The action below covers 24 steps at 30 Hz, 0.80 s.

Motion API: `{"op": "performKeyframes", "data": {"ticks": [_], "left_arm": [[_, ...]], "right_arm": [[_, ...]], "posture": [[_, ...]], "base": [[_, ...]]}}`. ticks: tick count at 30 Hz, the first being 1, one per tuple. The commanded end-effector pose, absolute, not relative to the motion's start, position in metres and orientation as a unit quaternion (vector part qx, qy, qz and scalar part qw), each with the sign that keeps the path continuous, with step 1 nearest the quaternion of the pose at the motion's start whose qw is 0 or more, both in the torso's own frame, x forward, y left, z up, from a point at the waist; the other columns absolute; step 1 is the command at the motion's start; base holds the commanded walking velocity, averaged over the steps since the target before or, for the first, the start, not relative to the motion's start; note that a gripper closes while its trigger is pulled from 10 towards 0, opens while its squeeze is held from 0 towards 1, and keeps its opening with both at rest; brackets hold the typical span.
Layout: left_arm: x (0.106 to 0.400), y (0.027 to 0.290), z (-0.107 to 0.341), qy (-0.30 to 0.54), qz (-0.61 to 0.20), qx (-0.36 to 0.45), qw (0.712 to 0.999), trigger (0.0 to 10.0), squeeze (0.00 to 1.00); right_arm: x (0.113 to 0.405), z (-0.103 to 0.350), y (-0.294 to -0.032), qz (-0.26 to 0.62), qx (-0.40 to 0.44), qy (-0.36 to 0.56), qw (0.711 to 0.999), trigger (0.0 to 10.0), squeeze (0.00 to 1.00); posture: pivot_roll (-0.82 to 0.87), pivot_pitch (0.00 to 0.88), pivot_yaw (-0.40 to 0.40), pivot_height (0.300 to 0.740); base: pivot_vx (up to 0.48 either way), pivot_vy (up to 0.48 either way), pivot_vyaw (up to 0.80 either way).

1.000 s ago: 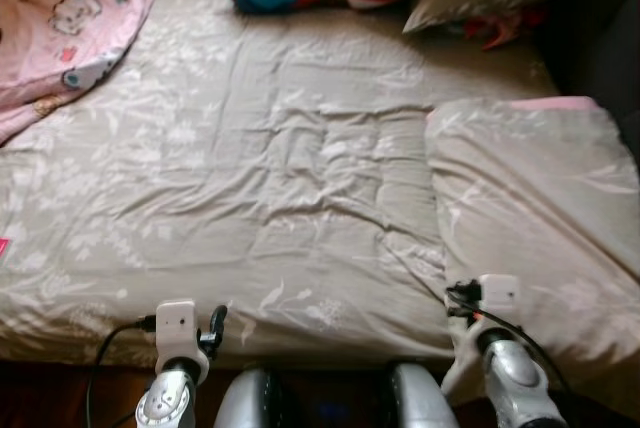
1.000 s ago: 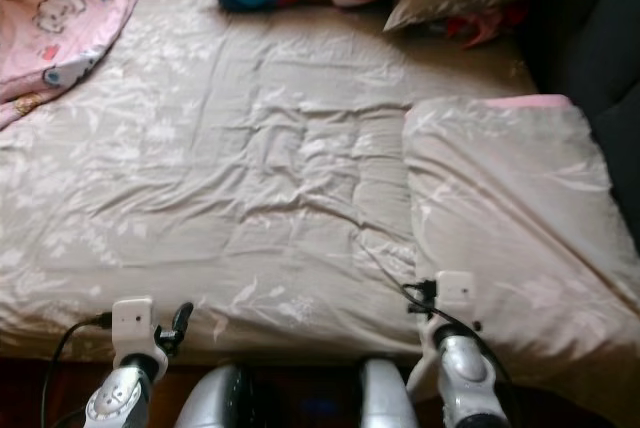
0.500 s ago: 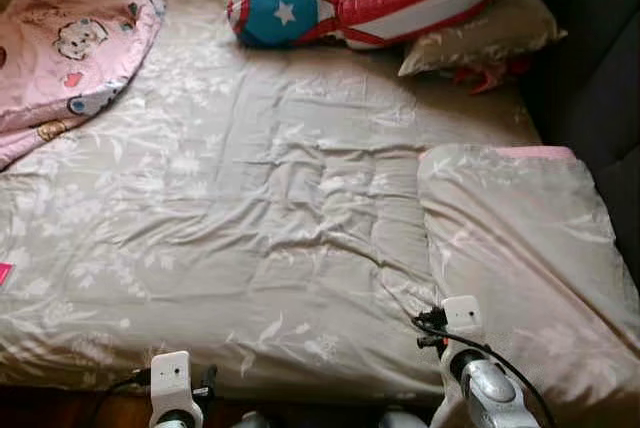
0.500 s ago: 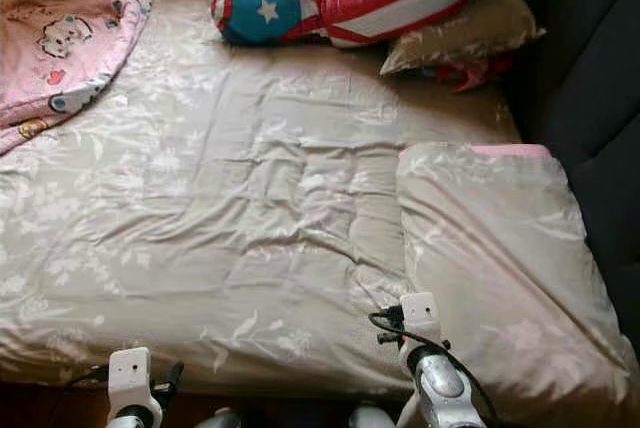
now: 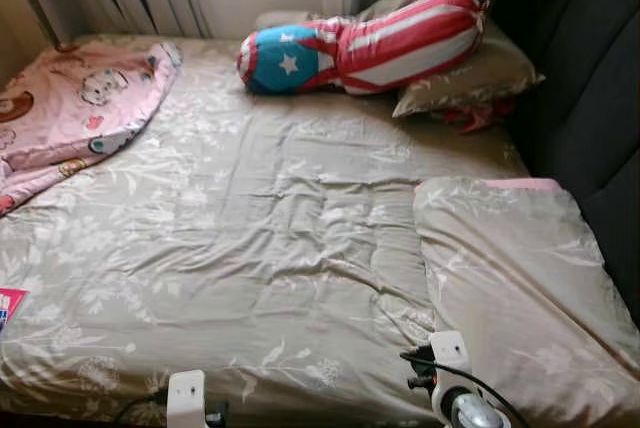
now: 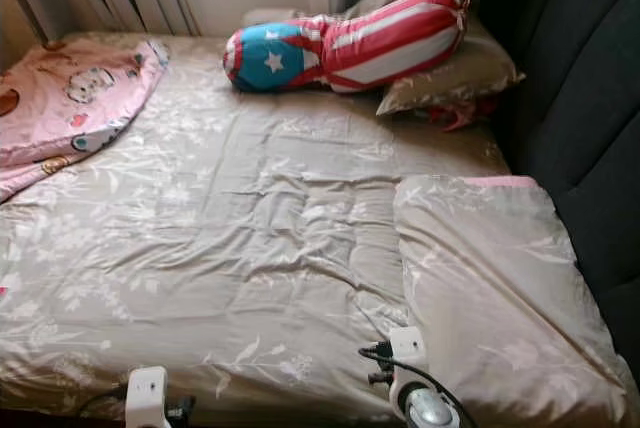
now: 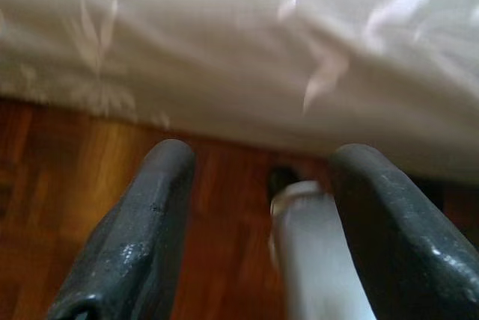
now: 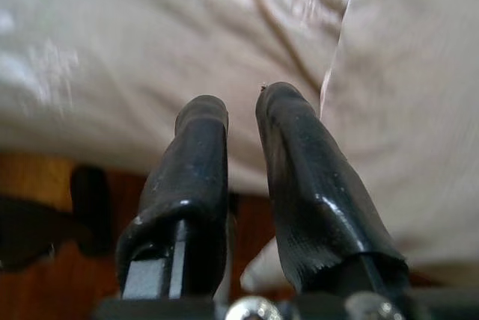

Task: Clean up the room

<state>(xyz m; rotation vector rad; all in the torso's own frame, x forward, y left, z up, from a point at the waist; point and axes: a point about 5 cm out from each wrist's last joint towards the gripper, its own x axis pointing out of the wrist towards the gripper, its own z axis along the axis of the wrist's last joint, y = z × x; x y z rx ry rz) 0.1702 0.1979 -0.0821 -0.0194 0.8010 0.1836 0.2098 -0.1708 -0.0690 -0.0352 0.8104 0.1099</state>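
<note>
A wide bed (image 5: 250, 248) covered in a beige leaf-print sheet runs away from the robot toward a curtained wall. On its near right part lies a folded beige blanket (image 5: 510, 288) with a pink edge showing at its far end; its long axis runs from the near edge of the bed toward the headboard side, parallel to the dark upholstered panel (image 5: 600, 98) on the right. At the far end a long red, white and blue bolster with a star (image 5: 360, 43) lies crosswise, its blue starred end pointing left, resting partly on a beige pillow (image 5: 480, 73) with something red tucked beneath it. A pink cartoon-print blanket (image 5: 80, 113) is bunched at the far left corner, and a small pink item (image 5: 10, 303) sits at the bed's left edge. The head views show both arms low at the near edge of the bed, the right wrist just beside the folded blanket's near corner. The wrist views add what the head views hide: the left claw (image 7: 258, 223) is spread wide and empty, looking at the sheet hanging over the bed's side above a reddish wooden floor (image 7: 75, 170), with a pale blurred object between its fingers; the right claw (image 8: 243, 178) has its fingers drawn narrow, nearly together, holding nothing, aimed at the seam where the folded blanket meets the sheet.
</note>
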Motion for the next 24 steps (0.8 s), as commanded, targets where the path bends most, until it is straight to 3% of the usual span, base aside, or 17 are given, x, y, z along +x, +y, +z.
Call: {"op": "performKeyframes", "data": {"ticks": [1, 6, 12, 19, 24], "left_arm": [[0.158, 0.197, -0.089, 0.416, 0.097, -0.011, 0.904, 10.0, 0.0], [0.151, 0.196, -0.092, 0.431, 0.094, -0.011, 0.897, 10.0, 0.0], [0.15, 0.2, -0.092, 0.433, 0.093, 0.003, 0.897, 10.0, 0.0], [0.145, 0.205, -0.094, 0.44, 0.091, 0.008, 0.893, 10.0, 0.0], [0.138, 0.208, -0.096, 0.454, 0.093, 0.006, 0.886, 10.0, 0.0]], "right_arm": [[0.199, -0.076, -0.174, 0.059, -0.038, 0.42, 0.905, 10.0, 0.0], [0.182, -0.083, -0.18, 0.061, -0.054, 0.441, 0.894, 10.0, 0.0], [0.166, -0.089, -0.19, 0.047, -0.049, 0.457, 0.887, 10.0, 0.0], [0.148, -0.094, -0.206, 0.019, -0.04, 0.478, 0.877, 10.0, 0.0], [0.145, -0.094, -0.212, 0.015, -0.035, 0.477, 0.878, 10.0, 0.0]], "posture": [[-0.09, 0.055, -0.017, 0.74], [-0.11, 0.066, -0.009, 0.74], [-0.11, 0.071, 0.004, 0.74], [-0.11, 0.072, 0.016, 0.74], [-0.11, 0.068, 0.02, 0.74]], "base": [[0.0, 0.0, 0.0], [0.0, 0.0, 0.0], [0.0, 0.293, 0.71], [0.0, 0.0, 0.0], [0.0, 0.48, 0.0]]}}
